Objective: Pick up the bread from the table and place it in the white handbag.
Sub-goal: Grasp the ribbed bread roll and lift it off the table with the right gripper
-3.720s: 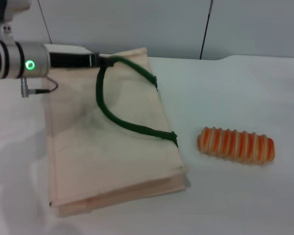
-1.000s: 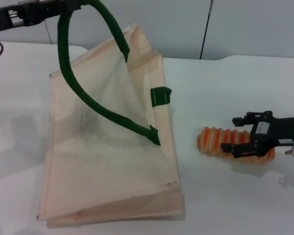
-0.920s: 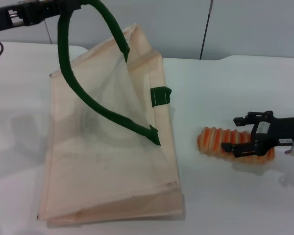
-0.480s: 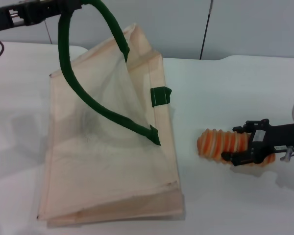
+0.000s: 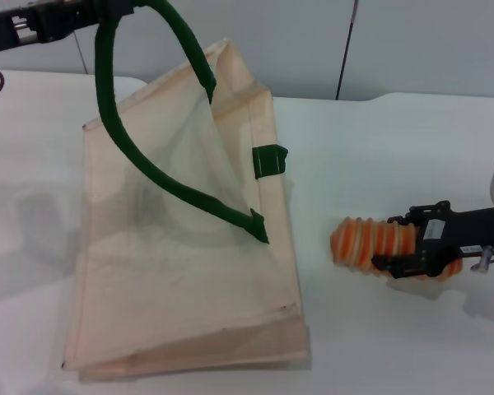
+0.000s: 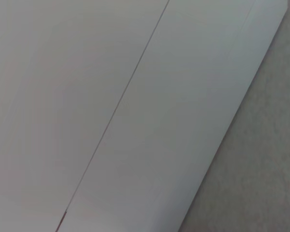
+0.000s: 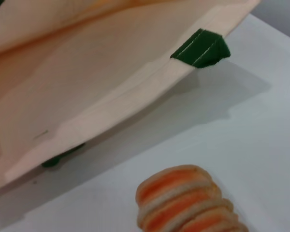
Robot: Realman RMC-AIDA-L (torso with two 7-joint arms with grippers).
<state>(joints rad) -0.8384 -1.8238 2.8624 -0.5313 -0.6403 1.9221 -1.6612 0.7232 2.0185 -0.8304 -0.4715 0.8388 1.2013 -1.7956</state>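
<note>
- Head view: right pincer [image 5: 397,241] is open around the bread [image 5: 370,243], low over the surface [image 5: 395,148]; left pincer [image 5: 107,10] holds the white handbag's [image 5: 181,271] green strap [image 5: 115,123] raised, far left.
- Right wrist view: the bread's end [image 7: 183,203] is close, the handbag's edge [image 7: 111,96] beyond.

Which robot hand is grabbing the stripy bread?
The right end effector, low on the table around the bread; the left end effector holds the bag's green strap up.

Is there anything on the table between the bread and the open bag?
Nothing visible. Only bare table lies between the bread, which the right gripper straddles, and the white handbag, whose handle the left gripper holds up.
</note>
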